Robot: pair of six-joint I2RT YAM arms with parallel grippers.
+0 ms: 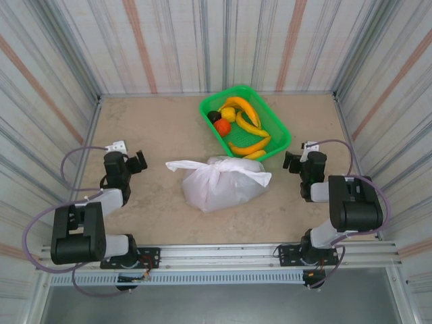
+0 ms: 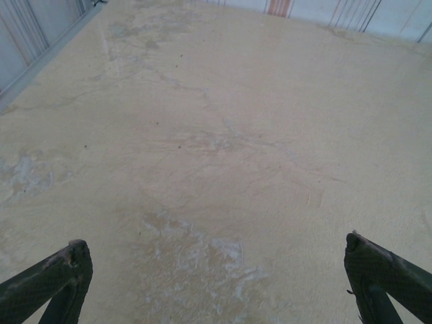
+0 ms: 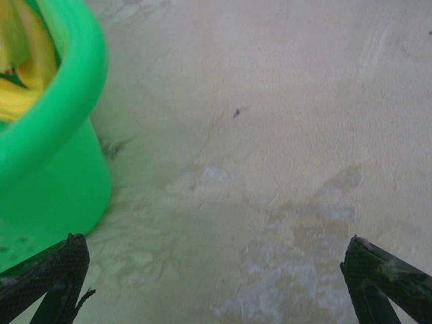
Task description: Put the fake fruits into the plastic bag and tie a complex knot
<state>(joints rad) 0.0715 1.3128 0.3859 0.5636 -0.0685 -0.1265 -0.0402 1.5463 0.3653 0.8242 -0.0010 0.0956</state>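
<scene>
1. Your left gripper [image 1: 138, 161] gapes wide, holding nothing, over bare table [image 1: 148, 128].
2. Your right gripper [image 1: 291, 160] is just as wide and empty, with the green basket [image 3: 81, 88] near it on its left.
3. The plastic bag [image 1: 223, 185] lies between the grippers, apart from both. Its top is bunched into a knot [image 1: 217, 166] with two ends splayed.
4. Fake fruits [image 1: 244, 123], bananas, an orange-red piece and a dark one, sit in the basket, just beyond the bag.
</scene>
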